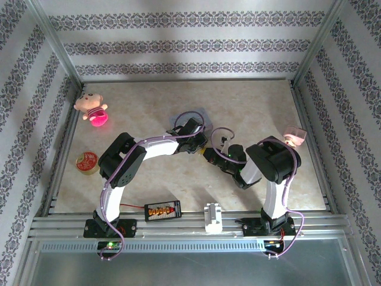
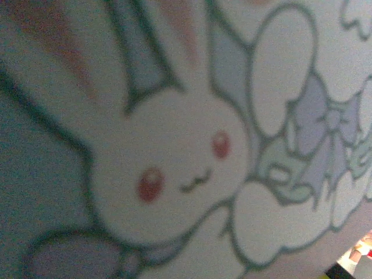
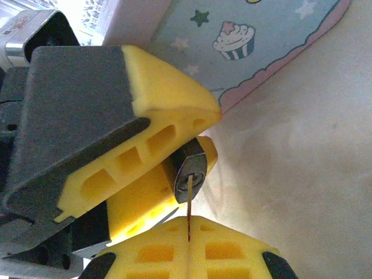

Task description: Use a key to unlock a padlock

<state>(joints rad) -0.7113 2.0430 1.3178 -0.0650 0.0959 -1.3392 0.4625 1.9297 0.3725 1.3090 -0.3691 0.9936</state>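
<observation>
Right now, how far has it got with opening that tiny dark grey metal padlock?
Done: the left gripper clamps the tiny dark grey metal padlock, and the right gripper pinches the thin metal key. In hand: the key's blade sits in the keyhole. Left, as far as I can tell: turning it and freeing the shackle.

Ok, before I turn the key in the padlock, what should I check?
1. The key pinched in the shut right gripper: ok.
2. Tip of the key inside the padlock keyway: ok; depth cannot tell.
3. The padlock clamped by the left gripper: ok.
4. Shackle free to pop: cannot tell, hidden behind the fingers.
5. The pale blue tin clear of the key: ok.
</observation>
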